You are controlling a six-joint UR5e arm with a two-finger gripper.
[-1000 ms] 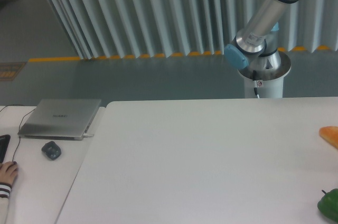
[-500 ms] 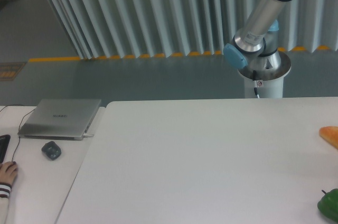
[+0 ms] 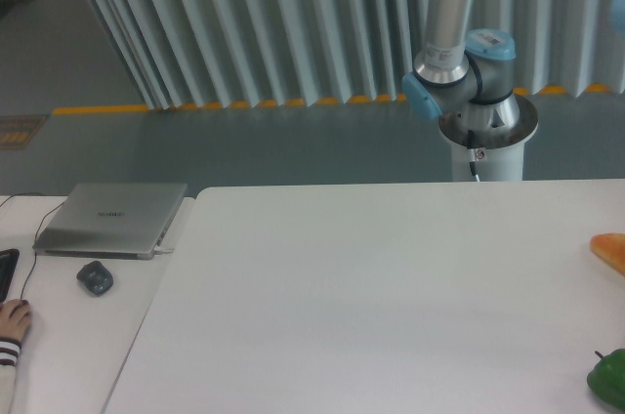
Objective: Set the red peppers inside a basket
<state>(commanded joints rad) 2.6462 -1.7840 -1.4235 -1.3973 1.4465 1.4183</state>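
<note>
Red pepper: I cannot find it anywhere in the camera view, and I see no basket either. Nearest produce sits at the right border of the white matte table [image 3: 371,287]: a green pepper [image 3: 609,379], glossy and lobed with a thin dark stem, cut off by the lower right corner, and above it an orange-yellow object [image 3: 610,250], smooth, tapering to the left, also cut by the frame edge. The two lie well apart.

Behind the table stands the arm [image 3: 451,23]: a brushed-metal tube with pale blue joint caps on a round white pedestal [image 3: 486,145]. Compared with half a second ago, the tube has swung from a rightward lean to nearly upright, and the upper joint now leaves the frame at the top. The gripper is out of view, so I cannot tell how its fingers stand.

Backdrop is a grey pleated curtain [image 3: 264,23] above a floor with a yellow stripe. On a separate white desk to the left: a closed silver laptop [image 3: 112,218], flat and rectangular, a dark rounded mouse [image 3: 95,278] just beside it, and a person's hand [image 3: 14,320] at the left edge, partly cropped. These have not shifted.
</note>
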